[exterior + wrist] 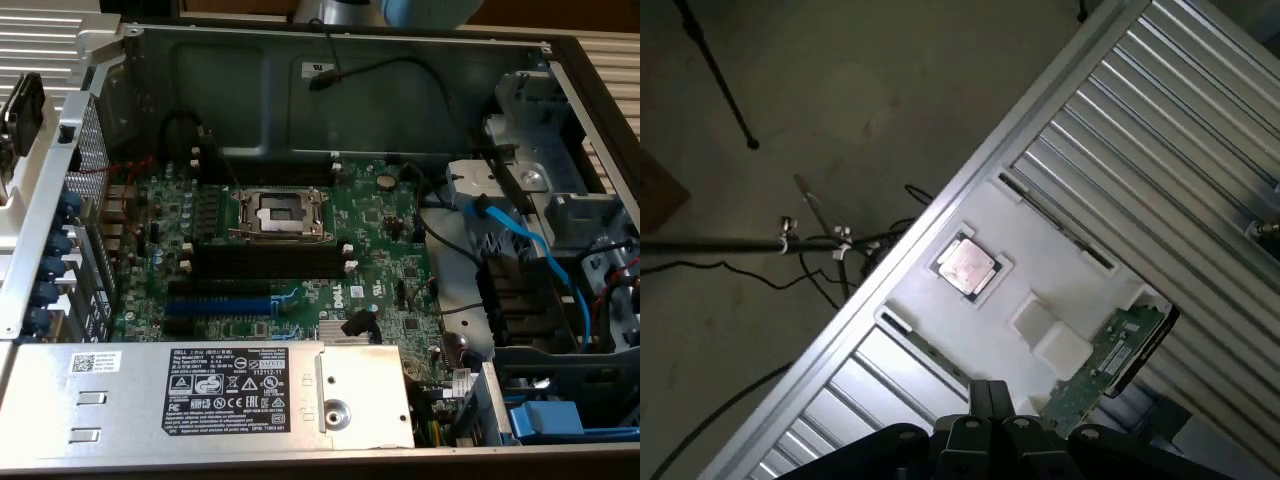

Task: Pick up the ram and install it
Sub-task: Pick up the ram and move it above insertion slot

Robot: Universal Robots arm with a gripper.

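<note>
Claw (989,400) status: fingers drawn fully together, with nothing gripped between them. In the wrist view we locate the ram (1106,364), a thin stick standing on edge in a slotted holder of a white tray (1045,250), well below the claw's fingertips. The claw does not touch it. A square processor chip (964,266) sits in a recess of the same tray, apart from the ram. The tray rests on a ribbed metal counter (1180,130) near its edge.

In the exterior view we see the open computer case (300,70). On its motherboard (385,250), black memory slots (265,262) run alongside the processor socket (280,213), and a blue expansion slot (218,305) lies just beside them.
</note>
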